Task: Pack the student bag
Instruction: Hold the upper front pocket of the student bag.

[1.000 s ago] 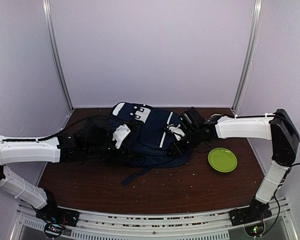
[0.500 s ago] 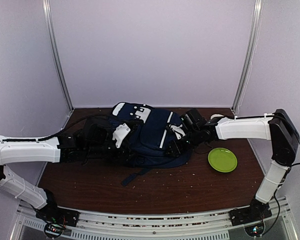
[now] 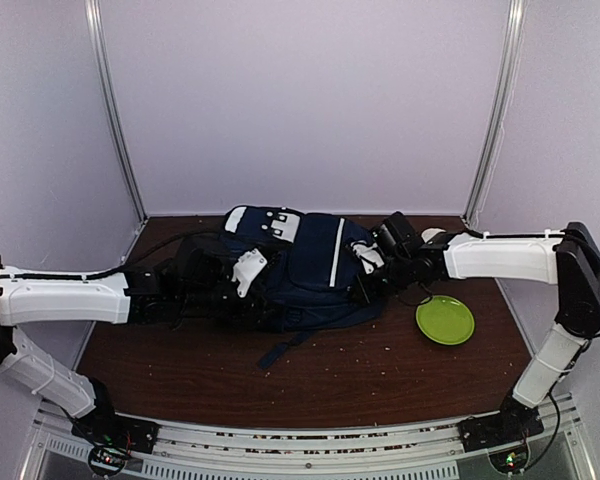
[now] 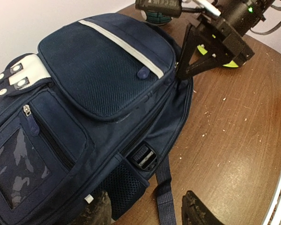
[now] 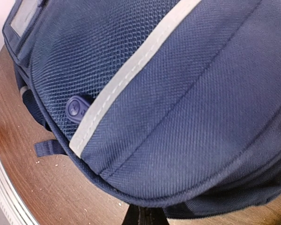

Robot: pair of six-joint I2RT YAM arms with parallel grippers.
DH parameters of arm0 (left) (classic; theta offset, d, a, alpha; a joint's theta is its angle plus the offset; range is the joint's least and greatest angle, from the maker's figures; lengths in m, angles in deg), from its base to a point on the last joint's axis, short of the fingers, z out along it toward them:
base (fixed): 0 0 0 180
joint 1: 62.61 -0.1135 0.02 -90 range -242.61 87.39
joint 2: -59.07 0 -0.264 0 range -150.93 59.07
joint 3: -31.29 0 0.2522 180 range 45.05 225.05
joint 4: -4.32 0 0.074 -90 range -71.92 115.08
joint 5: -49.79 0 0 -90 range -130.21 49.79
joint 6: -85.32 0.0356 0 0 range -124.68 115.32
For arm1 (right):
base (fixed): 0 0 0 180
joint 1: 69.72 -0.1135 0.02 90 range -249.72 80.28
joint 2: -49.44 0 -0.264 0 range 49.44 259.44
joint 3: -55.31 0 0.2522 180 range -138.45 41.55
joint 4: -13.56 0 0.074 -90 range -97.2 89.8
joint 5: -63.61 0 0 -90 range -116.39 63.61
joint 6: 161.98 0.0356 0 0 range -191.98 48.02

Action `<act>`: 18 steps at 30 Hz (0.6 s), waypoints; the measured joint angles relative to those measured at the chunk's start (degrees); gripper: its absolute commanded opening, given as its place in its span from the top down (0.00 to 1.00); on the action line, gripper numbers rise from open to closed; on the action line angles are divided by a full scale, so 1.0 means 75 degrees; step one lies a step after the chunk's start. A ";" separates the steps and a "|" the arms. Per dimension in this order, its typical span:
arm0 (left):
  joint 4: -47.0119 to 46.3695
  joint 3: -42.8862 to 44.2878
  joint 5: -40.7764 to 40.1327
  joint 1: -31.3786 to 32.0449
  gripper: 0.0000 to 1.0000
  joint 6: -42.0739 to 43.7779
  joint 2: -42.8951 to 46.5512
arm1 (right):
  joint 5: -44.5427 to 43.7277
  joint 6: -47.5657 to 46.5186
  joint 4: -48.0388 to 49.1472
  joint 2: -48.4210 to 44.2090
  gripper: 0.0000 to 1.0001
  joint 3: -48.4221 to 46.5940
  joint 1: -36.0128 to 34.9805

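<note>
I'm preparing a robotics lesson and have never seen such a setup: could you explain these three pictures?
Two robot arms are bolted to a table. One picture looks down from above; two come from wrist cameras. A navy student bag lies on the table, a green plate beside it. The left end effector is open beside the bag, apparently gripping nothing. The right end effector is shut, its tip against the bag's edge nearest the plate; whether it pinches anything is unclear.

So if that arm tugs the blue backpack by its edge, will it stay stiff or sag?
Probably sag: the backpack is soft cloth, lying slumped on the table. It looks fairly flat, so it is likely light. Pushed, it may bunch up rather than slide, its loose strap trailing.
</note>
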 measured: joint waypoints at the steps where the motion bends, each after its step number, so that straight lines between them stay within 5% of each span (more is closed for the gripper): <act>1: -0.0044 0.0012 0.0009 0.0017 0.46 0.0061 -0.0096 | 0.0003 -0.0058 0.0017 -0.0117 1.00 0.0079 0.0050; 5: -0.0332 0.0090 -0.0012 0.0137 0.47 0.0449 -0.0463 | 0.0058 -0.0262 0.0230 -0.0635 0.98 0.0481 0.0140; 10: -0.0831 0.0577 -0.0178 0.0388 0.47 0.1204 -0.1125 | 0.0047 -0.0504 0.0277 -0.0947 0.72 0.0659 0.0189; 18: -0.1139 0.1268 -0.0353 0.0475 0.48 0.1973 -0.1740 | 0.0093 -0.0650 0.0344 -0.0632 0.68 0.0568 0.0210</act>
